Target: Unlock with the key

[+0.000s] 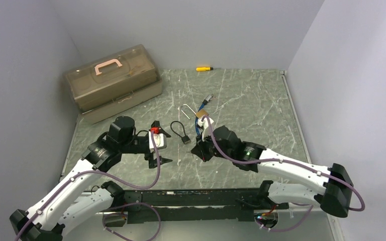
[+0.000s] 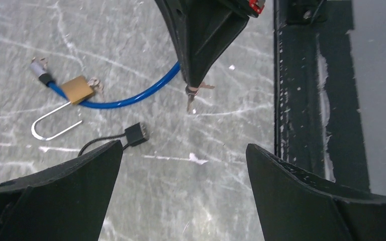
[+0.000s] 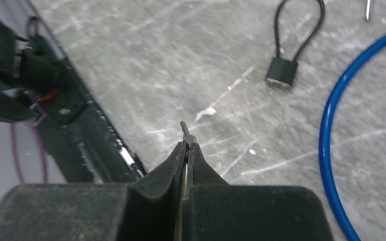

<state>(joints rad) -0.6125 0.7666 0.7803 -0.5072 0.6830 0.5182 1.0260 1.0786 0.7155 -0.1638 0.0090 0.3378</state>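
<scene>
A grey-green marbled table [image 1: 251,100] between plain grey walls is carrying everything here. The right gripper [image 2: 193,83] is pinching a small key [image 3: 185,131] with its fingers fully closed, and only a short tip of the key is sticking out in front of them. The left gripper [image 1: 165,146] is waiting wide open and is holding nothing. The brass padlock [image 2: 76,89] is lying flat on the table, touching a blue cable [image 2: 130,99], with its long silver shackle [image 2: 55,125] looping out beside it. A black cable lock [image 2: 136,134] is lying nearer to the left gripper. I cannot tell which lock the key is meant for. In my judgement the hold on the key is thin, so the key may be twisting or slipping out when it is pressed against a keyhole. Also, no lock is being held, so it may be sliding away under the push. No keyhole is showing in any view.
</scene>
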